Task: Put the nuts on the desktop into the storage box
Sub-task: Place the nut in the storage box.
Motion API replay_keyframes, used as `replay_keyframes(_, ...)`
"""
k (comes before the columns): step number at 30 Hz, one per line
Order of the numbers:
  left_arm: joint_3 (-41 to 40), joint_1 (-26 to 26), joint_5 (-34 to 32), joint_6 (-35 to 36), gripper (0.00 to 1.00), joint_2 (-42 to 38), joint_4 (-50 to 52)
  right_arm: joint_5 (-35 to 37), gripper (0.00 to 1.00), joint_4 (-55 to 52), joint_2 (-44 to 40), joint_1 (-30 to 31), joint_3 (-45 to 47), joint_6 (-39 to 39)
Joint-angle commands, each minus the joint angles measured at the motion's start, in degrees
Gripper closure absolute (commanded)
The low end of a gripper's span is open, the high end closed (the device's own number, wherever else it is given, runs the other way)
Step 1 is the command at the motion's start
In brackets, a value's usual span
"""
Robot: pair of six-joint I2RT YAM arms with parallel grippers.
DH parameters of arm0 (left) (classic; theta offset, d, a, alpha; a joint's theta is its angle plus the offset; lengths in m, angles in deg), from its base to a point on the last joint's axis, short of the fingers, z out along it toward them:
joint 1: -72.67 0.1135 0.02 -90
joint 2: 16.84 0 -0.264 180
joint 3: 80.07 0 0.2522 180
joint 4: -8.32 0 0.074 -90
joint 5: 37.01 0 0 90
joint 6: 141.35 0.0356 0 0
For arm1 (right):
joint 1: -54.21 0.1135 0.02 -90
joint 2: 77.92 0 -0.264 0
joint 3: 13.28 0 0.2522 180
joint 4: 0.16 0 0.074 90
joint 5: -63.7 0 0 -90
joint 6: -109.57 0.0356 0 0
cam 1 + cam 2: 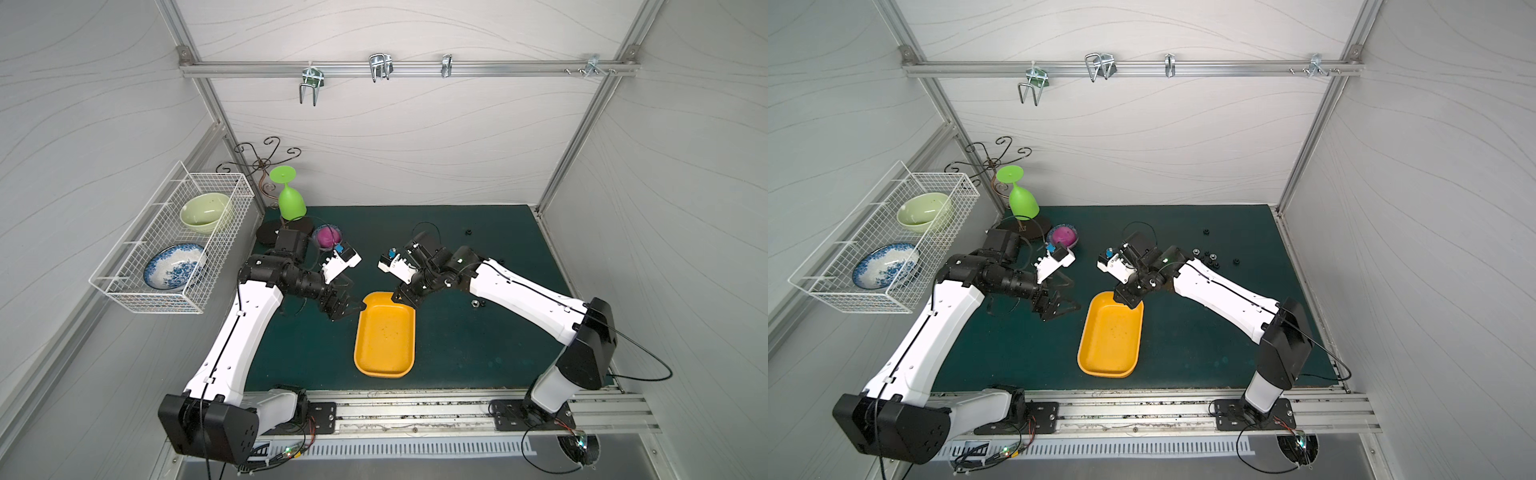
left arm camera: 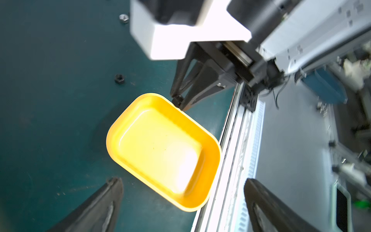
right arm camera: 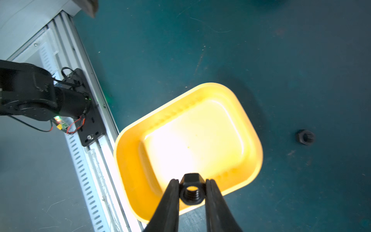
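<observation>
Right wrist view: my right fingers clench a black nut over the storage box rim; let go here, it may clip the rim and bounce out

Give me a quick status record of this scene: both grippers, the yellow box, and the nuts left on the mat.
left gripper: open, empty, beside the storage box
right gripper: shut on a black nut, over the box's rim
storage box: no nuts inside
loose nuts: several on the desktop, apart from the box
</observation>
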Motion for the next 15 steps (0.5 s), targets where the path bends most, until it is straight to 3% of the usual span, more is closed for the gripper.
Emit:
replay_keyframes(1, -1.5, 1.9, 4.6, 20.9, 0.01, -0.6, 5.6, -2.3, 0.76, 0.6, -0.9, 1.6, 1.3, 2.6)
replay_keyframes(3, -2.6, 4.2, 8.8, 32.6, 0.01, 0.0, 10.0, -3.3, 0.77, -0.1, 0.9, 2.2, 1.5, 3.7)
replay_keyframes(5, -4.5, 6.9, 13.5, 38.7, 0.01, 0.6, 10.4, -3.2, 0.77, -0.8, 2.9, 3.0, 1.5, 4.7)
replay_keyframes(15, -11.3, 7.8, 8.0, 41.9, 0.01, 0.8, 0.7, 3.4, 0.77, -2.1, 10.3, 7.6, 2.5, 8.7)
